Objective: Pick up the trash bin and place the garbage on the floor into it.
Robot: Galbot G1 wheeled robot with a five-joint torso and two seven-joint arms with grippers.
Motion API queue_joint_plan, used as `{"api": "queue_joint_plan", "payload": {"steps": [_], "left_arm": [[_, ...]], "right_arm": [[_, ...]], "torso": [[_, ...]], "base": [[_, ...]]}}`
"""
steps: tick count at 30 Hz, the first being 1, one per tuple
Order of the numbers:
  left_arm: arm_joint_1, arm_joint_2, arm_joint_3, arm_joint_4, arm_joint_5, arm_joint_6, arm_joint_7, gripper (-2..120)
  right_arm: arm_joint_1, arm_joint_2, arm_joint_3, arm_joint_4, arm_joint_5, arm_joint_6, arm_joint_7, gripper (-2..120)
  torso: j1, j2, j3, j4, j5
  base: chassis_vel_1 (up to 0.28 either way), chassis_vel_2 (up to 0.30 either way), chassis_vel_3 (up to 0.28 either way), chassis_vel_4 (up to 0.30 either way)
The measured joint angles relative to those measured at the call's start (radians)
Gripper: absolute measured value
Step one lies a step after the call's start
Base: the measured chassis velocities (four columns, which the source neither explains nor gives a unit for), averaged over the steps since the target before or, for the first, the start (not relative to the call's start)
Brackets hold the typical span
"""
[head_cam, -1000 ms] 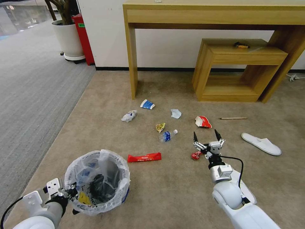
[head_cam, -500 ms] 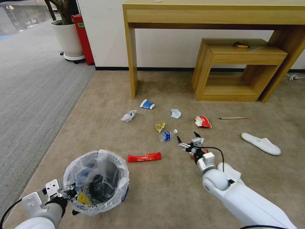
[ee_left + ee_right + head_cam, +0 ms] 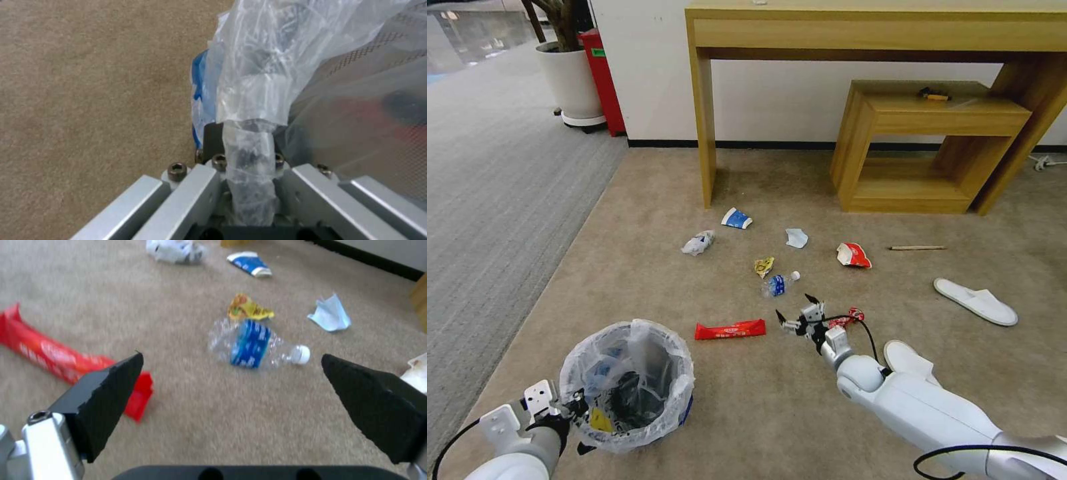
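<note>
The black trash bin (image 3: 627,387) with its crinkled white bag (image 3: 249,100) hangs at the near left, and my left gripper (image 3: 570,407) (image 3: 249,173) is shut on its rim. My right gripper (image 3: 797,313) (image 3: 231,356) is open low over the beige floor (image 3: 747,413), between a long red wrapper (image 3: 730,329) (image 3: 58,355) and a small bottle (image 3: 778,284) (image 3: 256,345). A small red wrapper (image 3: 852,315) lies just right of it. Farther off lie a yellow wrapper (image 3: 764,267), mask (image 3: 796,238), paper cup (image 3: 736,219), crumpled paper (image 3: 698,243), red-white wrapper (image 3: 853,255), stick (image 3: 917,248) and slipper (image 3: 975,301).
A second slipper (image 3: 910,360) lies partly under my right arm. A wooden desk (image 3: 704,133) and a low wooden shelf (image 3: 920,147) stand at the back wall. A white planter (image 3: 570,80) and red box (image 3: 602,73) are at the far left, beside grey striped carpet (image 3: 494,187).
My right arm has swung left, away from the small red wrapper toward the bottle and the long red wrapper, staying open. The bin has shifted slightly nearer in the left gripper.
</note>
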Motion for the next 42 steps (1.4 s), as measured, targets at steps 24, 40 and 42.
{"api": "queue_joint_plan", "payload": {"steps": [24, 40, 42], "left_arm": [[-0.019, 0.002, 0.014, 0.02, 0.014, -0.009, 0.012, 0], [-0.01, -0.009, 0.018, 0.02, 0.041, -0.02, 0.025, 0], [-0.005, -0.009, 0.018, 0.01, 0.046, -0.022, 0.026, 0]], "right_arm": [[0.053, 0.06, -0.132, -0.184, 0.02, 0.088, -0.115, 100], [0.098, 0.164, -0.156, -0.343, 0.04, 0.19, -0.291, 100], [0.112, 0.202, -0.173, -0.381, 0.05, 0.194, -0.318, 100]], "torso": [[0.0, 0.0, 0.0, 0.0001, 0.0001], [0.0, 0.0, 0.0, 0.0001, -0.0002], [0.0, 0.0, 0.0, 0.0002, 0.0]], "base": [[0.0, 0.0, 0.0, 0.0], [0.0, 0.0, 0.0, 0.0], [0.0, 0.0, 0.0, 0.0]]}}
